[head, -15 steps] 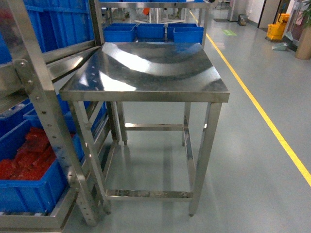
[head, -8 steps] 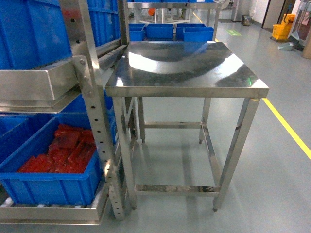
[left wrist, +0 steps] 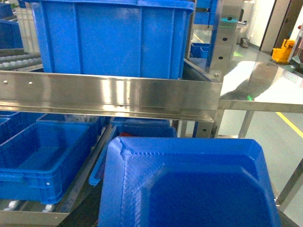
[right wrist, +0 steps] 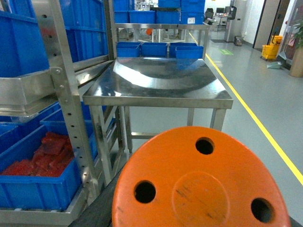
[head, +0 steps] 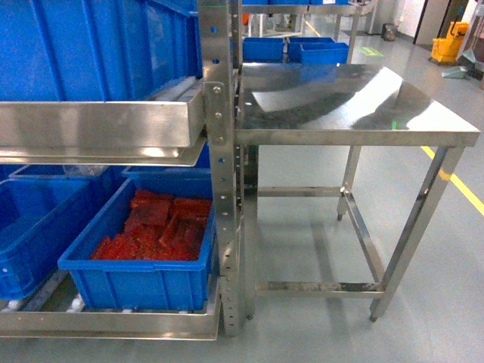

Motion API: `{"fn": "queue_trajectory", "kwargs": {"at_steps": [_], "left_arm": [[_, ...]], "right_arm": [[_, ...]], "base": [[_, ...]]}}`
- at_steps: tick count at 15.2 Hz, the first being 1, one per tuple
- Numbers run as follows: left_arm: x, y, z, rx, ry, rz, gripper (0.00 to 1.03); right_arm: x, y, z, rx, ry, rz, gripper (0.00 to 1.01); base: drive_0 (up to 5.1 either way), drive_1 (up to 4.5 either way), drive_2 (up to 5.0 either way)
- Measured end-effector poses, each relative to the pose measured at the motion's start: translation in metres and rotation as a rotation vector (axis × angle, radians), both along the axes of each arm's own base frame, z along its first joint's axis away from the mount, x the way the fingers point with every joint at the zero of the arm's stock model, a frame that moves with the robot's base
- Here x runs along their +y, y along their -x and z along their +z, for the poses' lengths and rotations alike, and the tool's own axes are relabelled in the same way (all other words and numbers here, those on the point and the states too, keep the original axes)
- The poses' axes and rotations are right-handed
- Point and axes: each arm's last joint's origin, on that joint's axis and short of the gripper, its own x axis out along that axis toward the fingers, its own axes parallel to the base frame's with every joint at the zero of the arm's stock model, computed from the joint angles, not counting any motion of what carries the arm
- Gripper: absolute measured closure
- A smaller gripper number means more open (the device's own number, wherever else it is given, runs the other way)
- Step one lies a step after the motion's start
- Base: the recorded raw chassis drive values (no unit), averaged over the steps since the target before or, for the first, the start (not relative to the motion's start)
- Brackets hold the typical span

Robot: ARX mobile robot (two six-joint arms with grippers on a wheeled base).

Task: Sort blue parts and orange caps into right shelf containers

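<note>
A blue part (left wrist: 189,184) with a finely textured surface and a recessed, bevelled centre fills the lower left wrist view, close to the lens. A round orange cap (right wrist: 199,182) with three dark holes around a shallow central disc fills the bottom of the right wrist view. Bright blue ribbed crates (head: 144,261) sit on the steel shelf rack, the lower right one holding red pieces, another large one (head: 91,49) on the tier above.

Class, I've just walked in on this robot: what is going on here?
The robot faces a steel rack beside a bare steel table. A blue part fills the left wrist view and an orange cap the right; both grippers are partly visible. A blue crate of red pieces sits on the bottom shelf. Nothing is being placed yet.
</note>
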Motion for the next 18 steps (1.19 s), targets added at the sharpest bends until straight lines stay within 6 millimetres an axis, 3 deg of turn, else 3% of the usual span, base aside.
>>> {"fn": "queue_trajectory", "kwargs": {"at_steps": [18], "left_arm": [[0.0,0.0,-0.0001,0.001,0.0,-0.001,0.62]], "right_arm": [[0.0,0.0,-0.0003,0.003,0.0,0.001,0.58]], "base": [[-5.1,2.38,2.4]]}}
